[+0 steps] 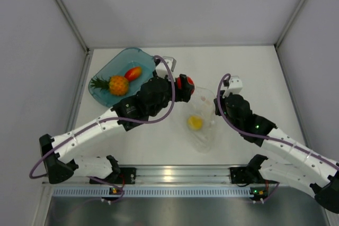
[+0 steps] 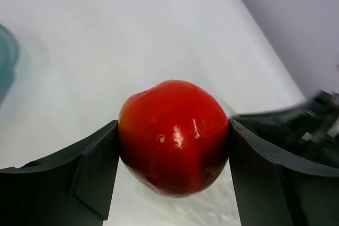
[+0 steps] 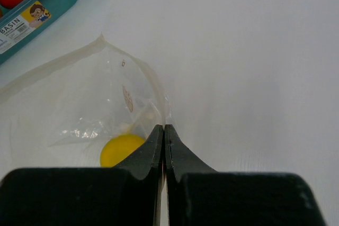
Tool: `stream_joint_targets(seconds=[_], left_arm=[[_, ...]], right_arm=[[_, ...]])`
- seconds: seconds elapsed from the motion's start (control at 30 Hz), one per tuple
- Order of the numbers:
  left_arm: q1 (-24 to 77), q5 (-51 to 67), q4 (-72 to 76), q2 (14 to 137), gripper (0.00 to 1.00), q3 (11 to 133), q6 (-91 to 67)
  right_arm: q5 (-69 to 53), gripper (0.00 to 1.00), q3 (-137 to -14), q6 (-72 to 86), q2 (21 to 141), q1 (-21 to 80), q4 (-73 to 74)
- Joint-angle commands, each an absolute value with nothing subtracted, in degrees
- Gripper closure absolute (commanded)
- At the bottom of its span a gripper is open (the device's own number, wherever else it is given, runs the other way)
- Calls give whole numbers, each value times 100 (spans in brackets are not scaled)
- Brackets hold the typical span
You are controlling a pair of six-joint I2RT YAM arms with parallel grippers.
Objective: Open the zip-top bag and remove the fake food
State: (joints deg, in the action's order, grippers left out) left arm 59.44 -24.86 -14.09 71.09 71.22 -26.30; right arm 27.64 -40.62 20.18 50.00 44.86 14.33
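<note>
Both arms rise closest under the overhead camera, reaching from the near edge of the tabletop (image 1: pixel 254 72). Left gripper (image 1: pixel 185 84) is over mid-table, clamped on a red fruit (image 1: pixel 187 82) just off the far-left end of the bag (image 1: pixel 205 130). Bag lies mid-table, long axis running near to far; clear, crinkly film. Lemon (image 1: pixel 195 123) is inside it, small, yellow, rounded. Right gripper (image 1: pixel 217 110) is at the bag's right edge. Tray (image 1: pixel 104 71), translucent teal with rounded corners, sits toward the far-left corner and holds a pineapple (image 1: pixel 117 84) and a red-orange fruit (image 1: pixel 133 72).

Left wrist view: the red fruit (image 2: pixel 174 136) fills the span between both dark fingers (image 2: pixel 95 173), glossy, hard-looking, smooth. Grip looks square across its widest part. Bag film (image 2: pixel 212 207) shows below it. A teal sliver of the tray (image 2: pixel 6 62) shows at the left border.

Right wrist view: the right gripper (image 3: pixel 163 128) has its jaws pressed together, and the edge of the bag (image 3: pixel 85 93) runs into the tips, so the film looks pinched. Lemon (image 3: pixel 121 149) sits just left of the fingers. Tray (image 3: pixel 47 3) is beyond the bag, well apart.

Judgement: the tray lies left of the held fruit, on the left arm's side, so that arm carries it over. The lemon remains to be taken out.
</note>
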Motion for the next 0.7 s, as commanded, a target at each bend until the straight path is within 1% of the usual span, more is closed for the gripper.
stream_joint_targets(seconds=[0.0,0.03,0.23,0.37,0.5,0.57,0.67], left_arm=[[5240,-2945,-1503,7215,100,7286,-2408],[4795,-2866,-1494,7259,100,7295,-2443],[3430,-2655,-1459,7874,100,7637,-2408],[2752,-2531,-1406,8375,100,7892,-2470],[2050,-2566,-1266,9252,100,8243,-2514],[1856,-2549,-1240,9735,100,8419,-2557],[1469,-2312,-1248,10255,100,8858,-2637]], right_arm=[[2918,100,-4342,2083,4878,4500,1432],[2918,100,-4342,2074,4861,4491,1450],[2909,100,-4360,2074,4773,4491,1494],[2865,100,-4377,2109,4781,4491,1494],[2795,100,-4377,2136,4764,4491,1468],[2760,100,-4368,2136,4764,4491,1477],[2742,100,-4342,2109,4746,4491,1494]])
